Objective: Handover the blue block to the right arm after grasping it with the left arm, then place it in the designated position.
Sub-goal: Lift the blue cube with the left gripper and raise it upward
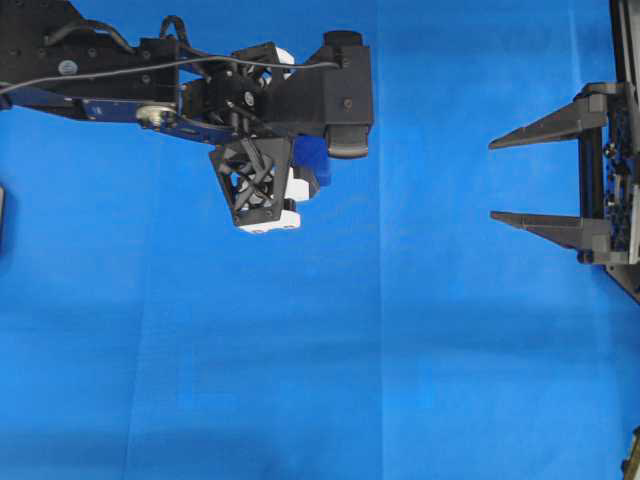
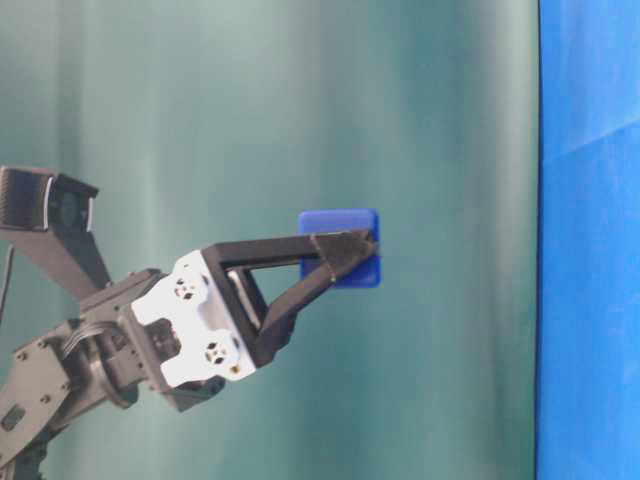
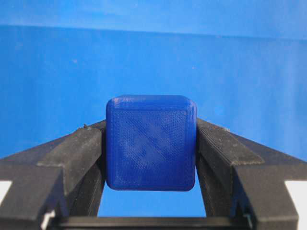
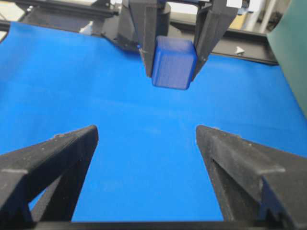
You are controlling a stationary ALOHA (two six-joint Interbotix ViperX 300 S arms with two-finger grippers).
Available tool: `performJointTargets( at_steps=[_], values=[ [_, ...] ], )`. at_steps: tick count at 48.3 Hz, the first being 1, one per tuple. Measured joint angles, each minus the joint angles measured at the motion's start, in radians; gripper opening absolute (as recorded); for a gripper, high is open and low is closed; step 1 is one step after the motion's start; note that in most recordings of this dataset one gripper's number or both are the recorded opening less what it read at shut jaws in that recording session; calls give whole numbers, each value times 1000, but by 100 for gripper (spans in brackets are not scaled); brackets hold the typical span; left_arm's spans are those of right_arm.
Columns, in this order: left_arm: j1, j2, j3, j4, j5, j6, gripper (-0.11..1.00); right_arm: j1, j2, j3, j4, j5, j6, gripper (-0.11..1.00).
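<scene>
**Left wrist view: block clamped and raised, receiver waiting wide**

Left wrist view shows the blue block point(image 3: 151, 142) squeezed between the two black fingers point(image 3: 72, 153) of the left claw point(image 3: 151, 158), one face square to the lens, the fingers pressing on its two side faces; only the lower half of those faces is covered, so the top of the cube stands proud of the tips. From table level the block point(image 2: 340, 247) hangs in the air at the very end of the left claw point(image 2: 345, 255), clear of the blue cloth point(image 2: 590, 300) on the worktop; the white end pieces point(image 2: 195, 335) sit behind the fingers.

Overhead, the left arm point(image 1: 200, 95) reaches in from the upper left and its claw point(image 1: 285, 195) is tipped so that most of the block point(image 1: 312, 152) is hidden beneath it. The right claw point(image 1: 495, 180) sits well apart at the right edge, its pointed fingers point(image 1: 545, 125) spread wide and holding nothing; the right wrist view looks between those fingers point(image 4: 53, 158) straight at the block point(image 4: 173, 61).

I judge the grasp done and the handover not yet begun. The risks ahead: the right fingers may close on the left fingers rather than the free faces, though much of the cube is exposed; an early release by the left claw would drop it onto the cloth; a misaligned approach could knock the cube askew in its tip-only hold.
</scene>
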Motion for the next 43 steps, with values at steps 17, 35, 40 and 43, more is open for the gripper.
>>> performJointTargets(
  at_steps=[17, 35, 40, 43],
  values=[
    [-8, -117, 141, 0, -206, -3, 46, 0, -2, 0, 0, 0, 0, 96],
    [-28, -328, 437, 0, -706, -8, 46, 0, 0, 0, 0, 0, 0, 96],
    [-38, -374, 503, -2, -825, -8, 46, 2, 0, 0, 2, 0, 0, 96],
    [-46, -393, 537, -2, -891, -9, 46, 0, 0, 0, 0, 0, 0, 96]
  ],
)
